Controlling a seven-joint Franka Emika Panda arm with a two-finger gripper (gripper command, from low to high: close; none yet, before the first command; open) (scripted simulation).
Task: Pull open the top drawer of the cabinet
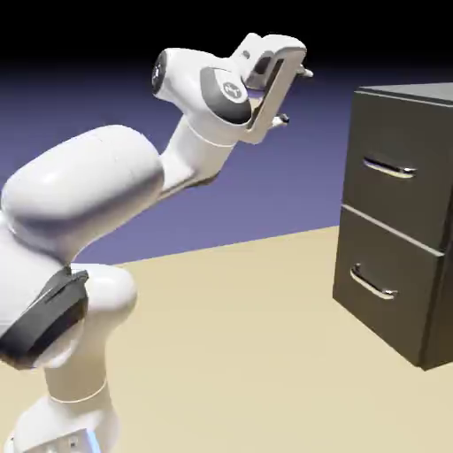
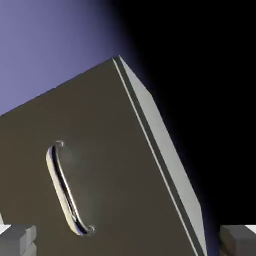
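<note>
On the tan table (image 1: 230,354), the cabinet (image 1: 433,221) stands at the right edge, top drawer (image 1: 394,159) shut; the end effector (image 1: 295,95), spread wide and empty, must next reach its handle (image 1: 389,168).

We are seeing the cabinet (image 1: 394,221) running off at three o'clock; the hand view is cropping both fingertips (image 2: 19,240) at six o'clock.

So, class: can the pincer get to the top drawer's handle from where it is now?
Probably yes: the pincer hangs open, apart from the cabinet, with only clear air before the top drawer's handle.
</note>
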